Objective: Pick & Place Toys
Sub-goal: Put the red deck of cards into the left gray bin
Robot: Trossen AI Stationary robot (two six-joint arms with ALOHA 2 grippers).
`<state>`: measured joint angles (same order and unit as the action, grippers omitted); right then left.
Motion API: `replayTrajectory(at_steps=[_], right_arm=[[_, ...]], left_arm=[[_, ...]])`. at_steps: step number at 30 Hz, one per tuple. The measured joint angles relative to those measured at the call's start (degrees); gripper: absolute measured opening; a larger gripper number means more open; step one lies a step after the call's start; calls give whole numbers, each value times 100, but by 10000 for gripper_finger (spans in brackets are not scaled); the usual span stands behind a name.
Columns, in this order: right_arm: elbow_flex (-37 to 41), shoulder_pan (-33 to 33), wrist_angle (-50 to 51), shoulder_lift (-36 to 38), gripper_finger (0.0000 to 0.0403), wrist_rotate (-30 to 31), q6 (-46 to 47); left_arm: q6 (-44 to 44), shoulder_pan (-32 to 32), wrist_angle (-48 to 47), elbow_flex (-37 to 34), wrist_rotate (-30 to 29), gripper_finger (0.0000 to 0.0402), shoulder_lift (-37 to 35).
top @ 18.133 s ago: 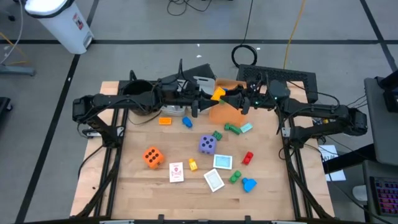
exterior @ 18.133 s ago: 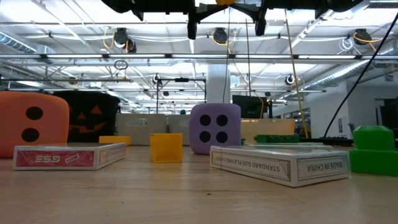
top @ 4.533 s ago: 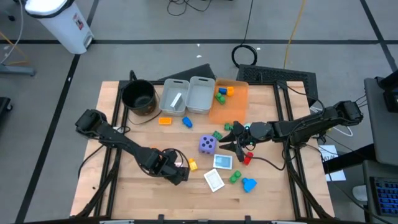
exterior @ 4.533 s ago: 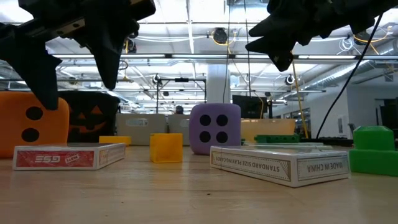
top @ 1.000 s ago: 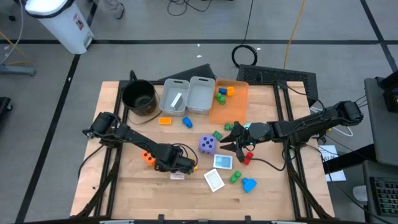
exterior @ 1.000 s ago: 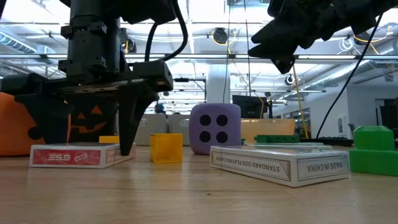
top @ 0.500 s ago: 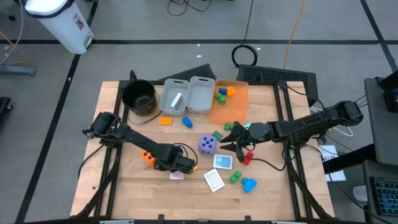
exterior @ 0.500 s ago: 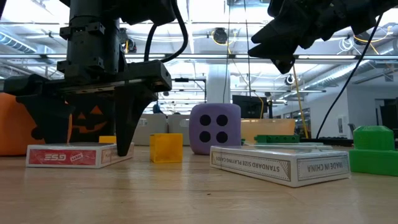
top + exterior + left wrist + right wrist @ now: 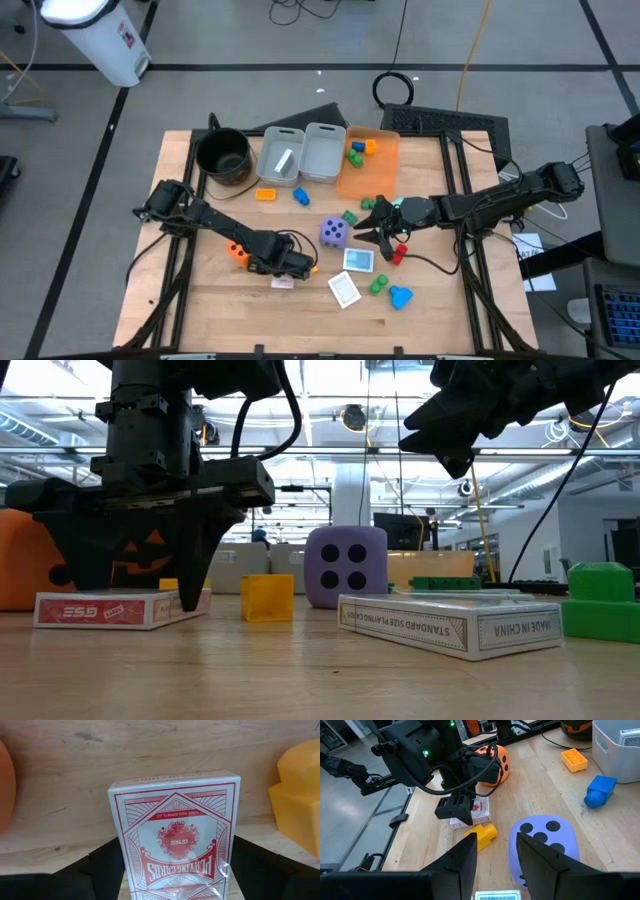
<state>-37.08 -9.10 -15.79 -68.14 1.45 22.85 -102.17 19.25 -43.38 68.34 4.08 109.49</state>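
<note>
A red-and-white card box (image 9: 175, 840) lies flat on the wooden table (image 9: 200, 300) near its front left, between an orange die (image 9: 238, 252) and a yellow block (image 9: 309, 266). My left gripper (image 9: 284, 275) stands over the box, pointing down, its fingers wide open around it. My right gripper (image 9: 370, 228) hangs open above the table by the purple die (image 9: 333, 232), holding nothing. A teal card box (image 9: 358, 260) and a white one (image 9: 344, 290) lie flat nearby, with red (image 9: 398, 253), green (image 9: 377, 285) and blue (image 9: 400, 296) blocks. My left gripper has the card box between its two fingers, one on each long side (image 9: 129, 870). The fingers (image 9: 190, 585) come from above, pointing down, and stand either side of the box. The box rests flat on the table, face up.
Two grey bins (image 9: 281, 157) and an orange bin (image 9: 368, 160) holding a few blocks stand at the far edge, with a black pot (image 9: 223, 155) to their left. An orange block (image 9: 265, 194) and a blue one (image 9: 301, 196) lie before the bins. Bare wood lies along the near edge.
My left gripper has moved down and across, its fingers now wider apart, onto the card box. The box is in about the same place, still flat on the wood.
</note>
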Motion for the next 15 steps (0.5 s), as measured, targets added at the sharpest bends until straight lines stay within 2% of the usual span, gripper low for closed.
replayTrajectory(at_steps=[9,15], right_arm=[[0,0,1,0,132,0,0],[0,0,2,0,132,0,0]], left_arm=[[255,-2,4,-4,145,339,2],[454,-2,59,10,293,303,0]])
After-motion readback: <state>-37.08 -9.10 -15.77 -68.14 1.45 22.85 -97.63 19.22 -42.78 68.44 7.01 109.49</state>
